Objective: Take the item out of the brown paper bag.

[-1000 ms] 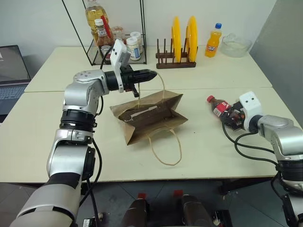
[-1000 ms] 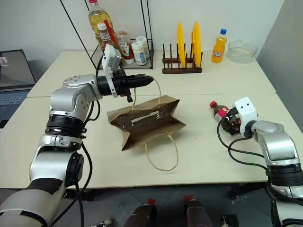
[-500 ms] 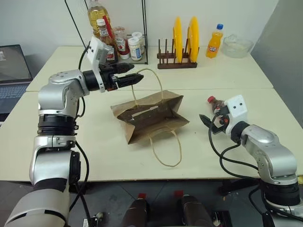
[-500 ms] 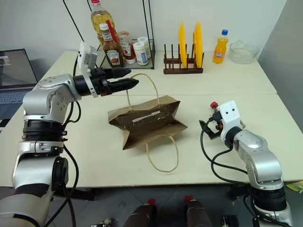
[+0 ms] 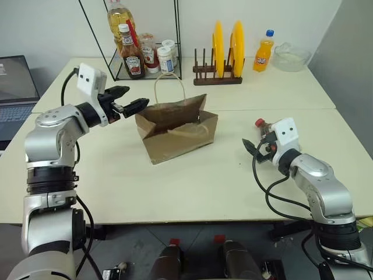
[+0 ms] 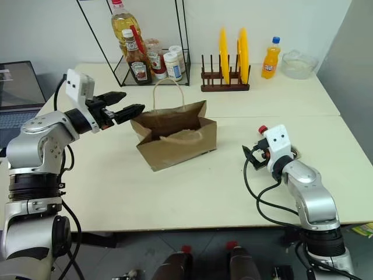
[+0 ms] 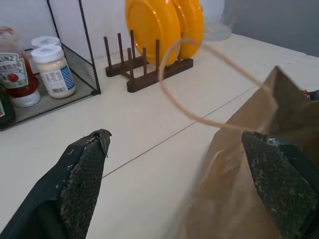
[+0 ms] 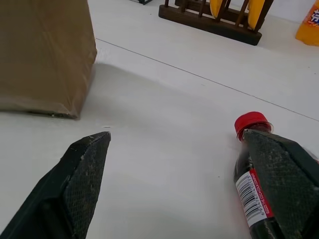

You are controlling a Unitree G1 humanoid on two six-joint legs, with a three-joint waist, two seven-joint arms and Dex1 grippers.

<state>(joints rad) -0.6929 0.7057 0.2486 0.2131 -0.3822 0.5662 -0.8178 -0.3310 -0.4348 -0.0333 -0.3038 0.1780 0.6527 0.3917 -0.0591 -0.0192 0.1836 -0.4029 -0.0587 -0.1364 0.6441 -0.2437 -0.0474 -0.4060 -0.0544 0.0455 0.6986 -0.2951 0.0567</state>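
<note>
Fingers spread wide on both grippers, nothing held. Left gripper (image 5: 135, 105) sits just beside the bag (image 5: 175, 131), which stands upright mid-table. Right gripper (image 5: 254, 147) is near the item (image 8: 254, 186), lying on the table (image 5: 192, 186) outside the bag.

On the bench I count one brown paper bag (image 5: 178, 128), one small red-capped bottle (image 8: 254, 172) lying flat, and one orange drink bottle (image 5: 263, 51). Two yellow plates (image 5: 226, 39) stand in one wooden rack (image 5: 215, 77). There is also one glass bowl (image 5: 291, 56) and one laptop (image 5: 14, 93).
</note>
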